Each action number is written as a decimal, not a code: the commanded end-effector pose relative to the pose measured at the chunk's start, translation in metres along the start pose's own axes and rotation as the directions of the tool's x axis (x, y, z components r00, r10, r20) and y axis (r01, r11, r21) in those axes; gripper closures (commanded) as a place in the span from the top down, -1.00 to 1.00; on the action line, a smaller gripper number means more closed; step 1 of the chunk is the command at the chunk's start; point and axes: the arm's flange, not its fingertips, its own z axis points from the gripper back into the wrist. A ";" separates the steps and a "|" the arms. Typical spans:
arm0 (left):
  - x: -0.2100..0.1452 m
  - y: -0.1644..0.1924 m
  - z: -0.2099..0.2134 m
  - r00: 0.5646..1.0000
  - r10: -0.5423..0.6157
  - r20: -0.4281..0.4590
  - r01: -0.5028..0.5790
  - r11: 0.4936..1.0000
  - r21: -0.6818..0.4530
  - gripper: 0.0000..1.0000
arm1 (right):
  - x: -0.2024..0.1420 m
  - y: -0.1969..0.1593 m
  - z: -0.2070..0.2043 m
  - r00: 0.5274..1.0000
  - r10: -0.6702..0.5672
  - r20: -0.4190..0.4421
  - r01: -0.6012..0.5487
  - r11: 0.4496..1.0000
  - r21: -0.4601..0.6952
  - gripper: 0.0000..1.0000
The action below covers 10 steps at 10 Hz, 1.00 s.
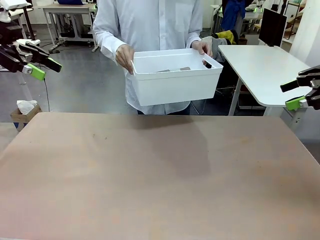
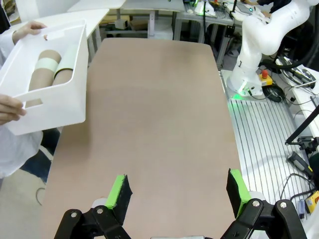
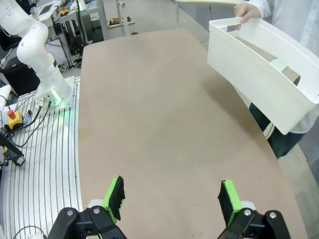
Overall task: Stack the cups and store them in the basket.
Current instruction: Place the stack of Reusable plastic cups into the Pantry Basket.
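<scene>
Item, basket (image 1: 175, 82): white bin, held off the table by the person at the top centre of the front view, one hand (image 1: 124, 56) on its left rim and the other hand (image 1: 201, 47) at the right handle slot; in my left wrist view it sat at the upper left, beyond the table's edge. Item, cups (image 2: 50, 69): I counted two nested stacks lying on their sides in the basket, brown-tan with a pale mint band showing on each; I could not tell how many cups each stack held. Item, table (image 1: 160, 175): plain tan top, nothing standing on it. Item, left gripper (image 2: 177, 191): green pads set wide apart, nothing between them, parked at the upper left edge of the front view, well apart from the basket. Item, right gripper (image 3: 172, 199): jaws likewise wide and holding nothing, parked at the right edge of the front view. Status, as I judged it: stacking done and the stacks stored, so the task looked finished or all but finished; at most the basket remained to be carried off or set down, and that lay with the person, not my arms
</scene>
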 end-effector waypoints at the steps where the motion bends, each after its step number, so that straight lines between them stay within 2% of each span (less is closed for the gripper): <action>1: 0.004 0.000 0.001 1.000 0.013 -0.002 -0.013 1.000 0.000 1.00 | 0.003 -0.001 0.001 1.000 -0.007 0.023 0.007 1.000 0.000 1.00; 10: 0.004 0.000 0.001 1.000 0.013 -0.002 -0.013 1.000 0.000 1.00 | 0.003 -0.001 0.001 1.000 -0.007 0.023 0.007 1.000 0.000 1.00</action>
